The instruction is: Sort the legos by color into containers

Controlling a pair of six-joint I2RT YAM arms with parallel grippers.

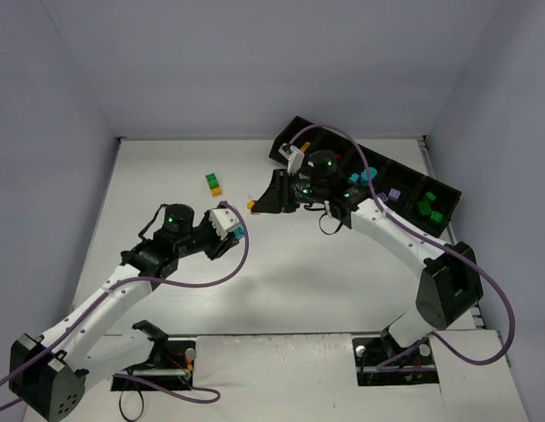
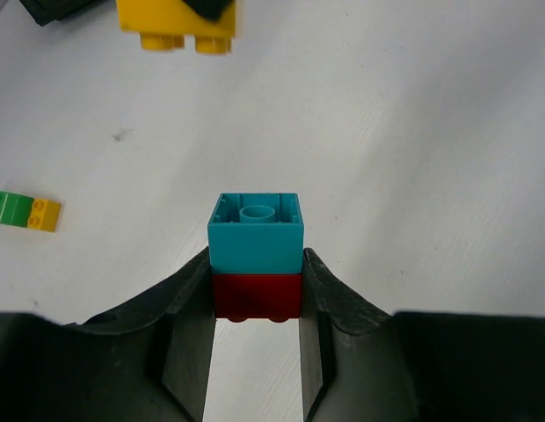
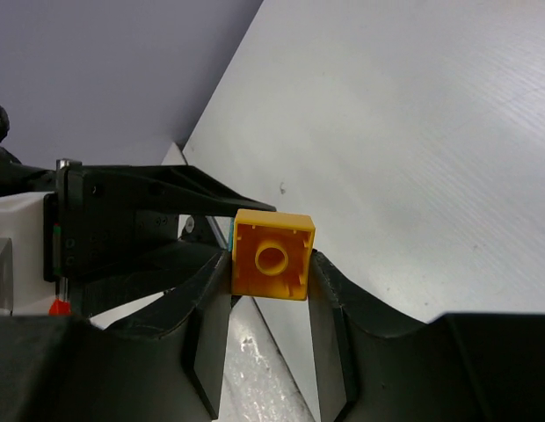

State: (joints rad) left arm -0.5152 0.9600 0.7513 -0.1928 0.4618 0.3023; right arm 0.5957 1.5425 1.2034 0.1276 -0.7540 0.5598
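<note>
Left of the black tray (image 1: 431,178), over the tabletop (image 1: 167,176), the left end effector (image 2: 257,264) clamps a teal-on-red stack (image 2: 255,236) by its red block and the right end effector (image 3: 271,264) a yellow brick (image 3: 272,253): light, rigid, slick plastic, probably best pinched across flat sidewalls.

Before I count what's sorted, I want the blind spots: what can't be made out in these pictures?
- Top view: left compartments of the tray, hidden by the right arm.
- Left wrist view: the red brick, its sides covered by the left pincer; the yellow brick, cut off by the top edge.
- Top view: bricks in the tray, too small to count.
</note>
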